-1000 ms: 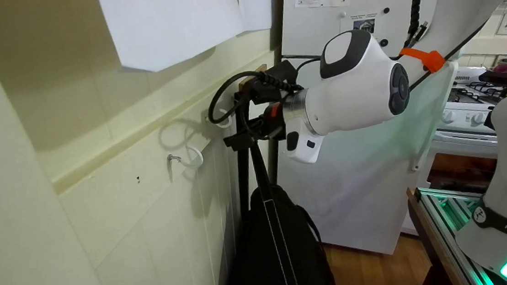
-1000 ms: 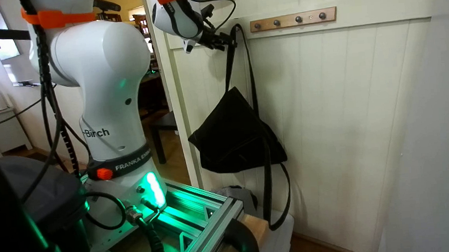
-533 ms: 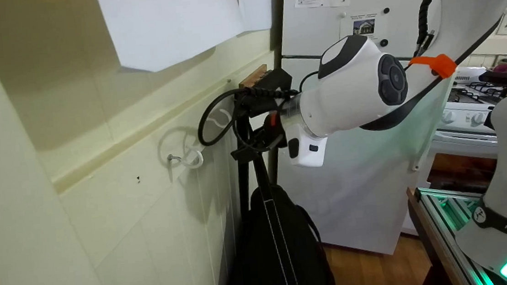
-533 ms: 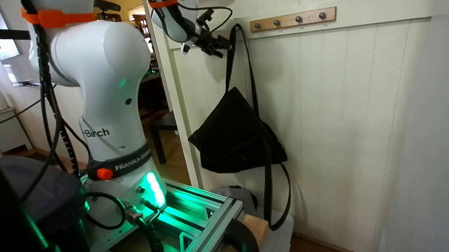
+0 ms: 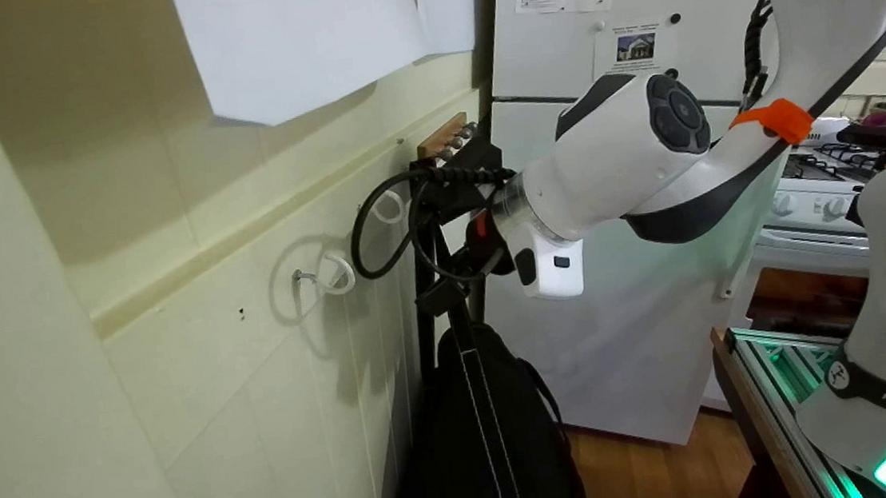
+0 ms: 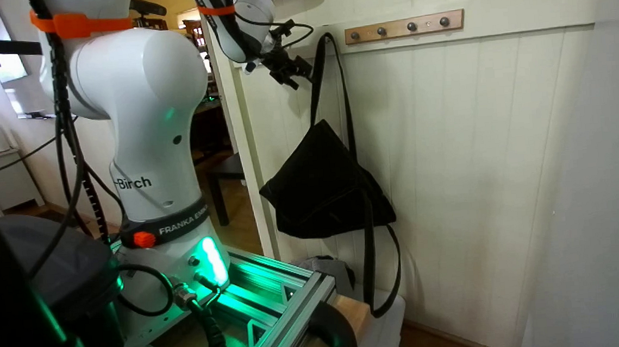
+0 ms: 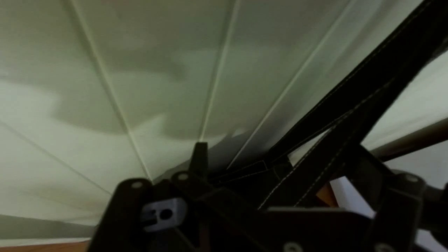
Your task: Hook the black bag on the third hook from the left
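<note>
In an exterior view I read "FRANKA" and "-Birch" on the arm (image 6: 152, 138); the black bag (image 6: 327, 191) hangs below left of the wooden rack (image 6: 396, 28), my gripper (image 6: 304, 82) farther back. In an exterior view, knobs (image 5: 468, 130) show (hidden earlier). In the wrist view, jaws gape wide, empty.

claw (image 7: 283, 155): jaws apart | black strap (image 7: 346, 140) (stitched along its edges): slants toward upper right | grooved wall (image 7: 157, 87): shadowed

One black bag (image 6: 319, 189), one wooden rail (image 6: 396, 29), four knobs (image 6: 444, 21), two pale hooks (image 5: 350, 272).
</note>
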Controlling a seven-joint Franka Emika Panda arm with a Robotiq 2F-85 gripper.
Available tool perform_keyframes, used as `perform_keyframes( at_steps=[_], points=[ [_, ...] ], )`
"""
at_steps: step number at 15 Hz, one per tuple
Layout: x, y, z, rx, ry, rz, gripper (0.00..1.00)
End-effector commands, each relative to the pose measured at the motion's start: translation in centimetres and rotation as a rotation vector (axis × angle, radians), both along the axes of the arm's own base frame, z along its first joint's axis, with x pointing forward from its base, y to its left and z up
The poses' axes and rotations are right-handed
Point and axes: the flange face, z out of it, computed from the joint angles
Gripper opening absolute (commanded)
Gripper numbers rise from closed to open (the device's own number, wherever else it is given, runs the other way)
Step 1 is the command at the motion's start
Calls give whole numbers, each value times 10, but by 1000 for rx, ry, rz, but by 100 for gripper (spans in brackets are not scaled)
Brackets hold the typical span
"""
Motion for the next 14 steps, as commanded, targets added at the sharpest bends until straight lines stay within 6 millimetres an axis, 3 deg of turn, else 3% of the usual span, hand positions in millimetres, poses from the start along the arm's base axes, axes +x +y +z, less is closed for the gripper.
perform_keyframes(
  at_steps=[1,6,14],
  points=[
    [-11,0,-12,25,105,19,100],
    [-23,6,-18,61,137,-31,100],
    [-40,8,-4,222,3,-226,100]
  ],
)
